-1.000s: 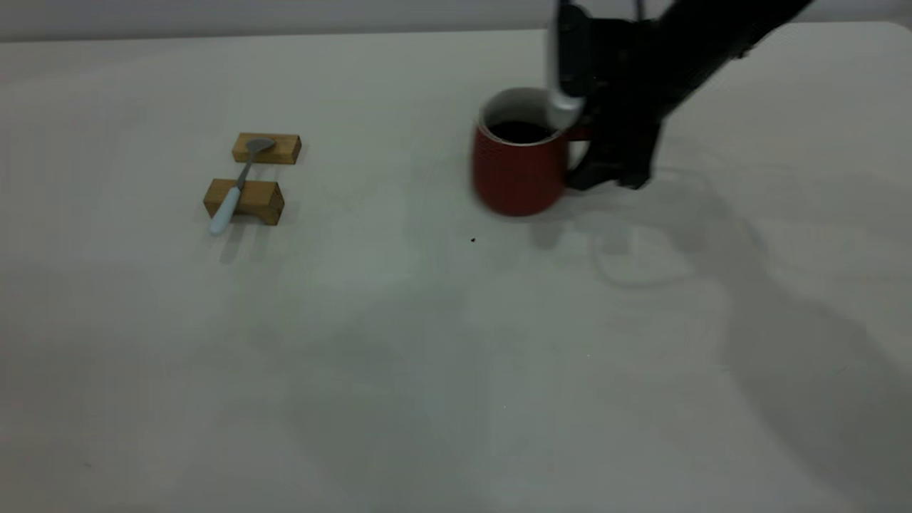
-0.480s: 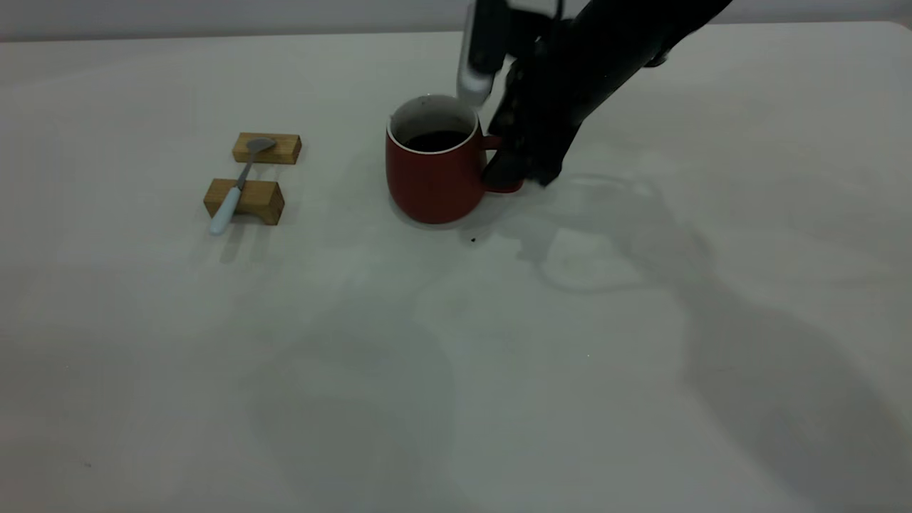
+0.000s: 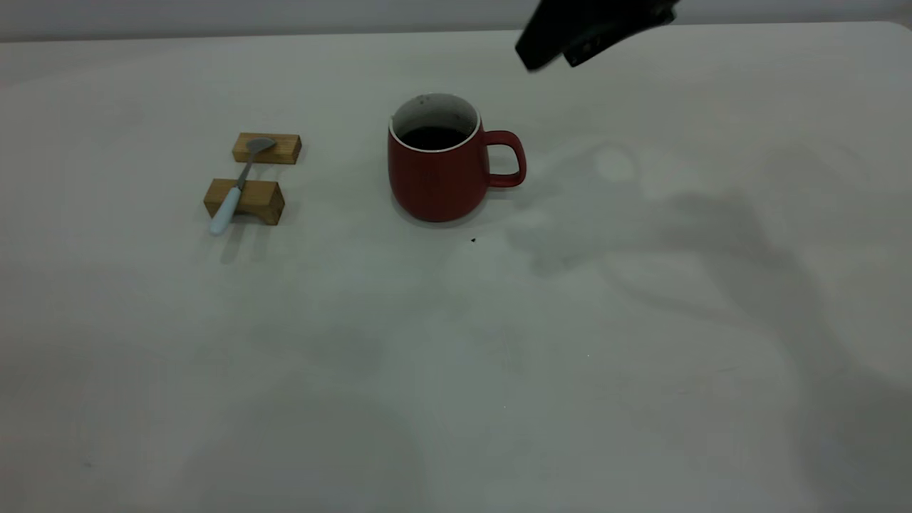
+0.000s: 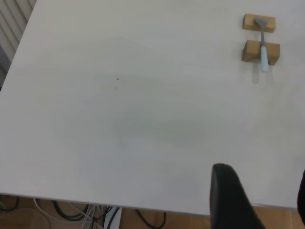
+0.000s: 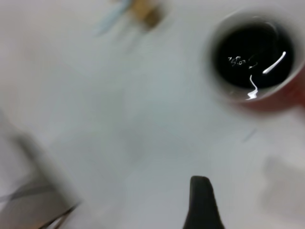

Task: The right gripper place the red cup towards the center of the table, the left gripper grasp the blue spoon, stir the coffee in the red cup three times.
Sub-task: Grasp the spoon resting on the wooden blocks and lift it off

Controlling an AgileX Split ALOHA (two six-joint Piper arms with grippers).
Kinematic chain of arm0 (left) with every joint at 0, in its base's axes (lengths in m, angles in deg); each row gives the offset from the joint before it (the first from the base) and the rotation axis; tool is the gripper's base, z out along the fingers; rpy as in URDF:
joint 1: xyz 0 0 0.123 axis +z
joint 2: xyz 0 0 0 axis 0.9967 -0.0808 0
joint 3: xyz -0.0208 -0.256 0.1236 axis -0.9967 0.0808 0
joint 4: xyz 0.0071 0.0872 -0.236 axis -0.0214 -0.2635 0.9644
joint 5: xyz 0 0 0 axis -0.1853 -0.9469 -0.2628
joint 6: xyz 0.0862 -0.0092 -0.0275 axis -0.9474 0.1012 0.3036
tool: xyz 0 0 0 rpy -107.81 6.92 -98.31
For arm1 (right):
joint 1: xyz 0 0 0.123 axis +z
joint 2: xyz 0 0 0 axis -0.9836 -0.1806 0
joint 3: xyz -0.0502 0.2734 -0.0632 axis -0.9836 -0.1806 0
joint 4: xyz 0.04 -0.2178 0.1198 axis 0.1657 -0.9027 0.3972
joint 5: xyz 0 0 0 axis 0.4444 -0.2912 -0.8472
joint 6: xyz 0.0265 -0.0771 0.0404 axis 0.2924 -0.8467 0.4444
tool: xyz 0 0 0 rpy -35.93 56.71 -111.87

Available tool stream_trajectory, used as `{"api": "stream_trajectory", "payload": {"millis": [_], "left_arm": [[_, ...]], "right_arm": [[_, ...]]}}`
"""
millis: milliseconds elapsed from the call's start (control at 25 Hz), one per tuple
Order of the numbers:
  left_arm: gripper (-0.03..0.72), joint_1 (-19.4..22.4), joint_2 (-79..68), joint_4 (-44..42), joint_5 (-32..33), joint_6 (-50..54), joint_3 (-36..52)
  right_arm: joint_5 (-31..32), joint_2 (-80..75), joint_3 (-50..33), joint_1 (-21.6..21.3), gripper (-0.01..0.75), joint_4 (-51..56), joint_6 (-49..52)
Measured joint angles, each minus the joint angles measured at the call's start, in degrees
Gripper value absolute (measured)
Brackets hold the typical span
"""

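Observation:
The red cup (image 3: 438, 178) stands upright near the middle of the table (image 3: 456, 370), its handle toward the right arm, with dark coffee (image 3: 434, 137) inside. My right gripper (image 3: 552, 58) hangs open above and behind the cup, apart from it. From that wrist the coffee (image 5: 252, 57) shows in the cup (image 5: 281, 99), with one of the fingers (image 5: 200, 200) in sight. The blue spoon (image 3: 239, 182) lies across two wooden blocks at the left. My left gripper (image 4: 262, 174) is open near the table's edge, far from the spoon (image 4: 262, 45), and is outside the exterior view.
The two wooden blocks (image 3: 266, 148) (image 3: 244, 200) carry the spoon's bowl and handle. A tiny dark speck (image 3: 473, 240) lies just in front of the cup. Cables (image 4: 71, 212) hang below the table edge in the left wrist view.
The right gripper carried the cup leftward to the table's middle, set it down, let go of the handle, then rose up and back. The spoon and blocks have not moved.

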Motion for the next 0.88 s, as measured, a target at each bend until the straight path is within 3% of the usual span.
{"api": "stream_trajectory", "payload": {"millis": [80,280,360,520,760,880], "left_arm": [[0.425,0.0,0.0,0.0,0.0,0.0,0.0],[0.425,0.0,0.0,0.0,0.0,0.0,0.0],[0.425,0.0,0.0,0.0,0.0,0.0,0.0],[0.425,0.0,0.0,0.0,0.0,0.0,0.0],[0.425,0.0,0.0,0.0,0.0,0.0,0.0],[0.425,0.0,0.0,0.0,0.0,0.05,0.0]], "right_arm": [[5.03,6.24,-2.3,0.15,0.582,-8.48,11.6],[16.94,22.33,-9.69,0.09,0.582,-47.61,52.32],[21.26,28.05,-14.03,-0.04,0.582,-54.69,60.57],[23.15,41.22,-25.14,-0.57,0.582,-54.23,62.96],[20.82,62.12,-42.24,-11.02,0.582,-50.18,59.05],[17.57,72.56,-46.9,-13.25,0.582,-50.31,58.86]]}}
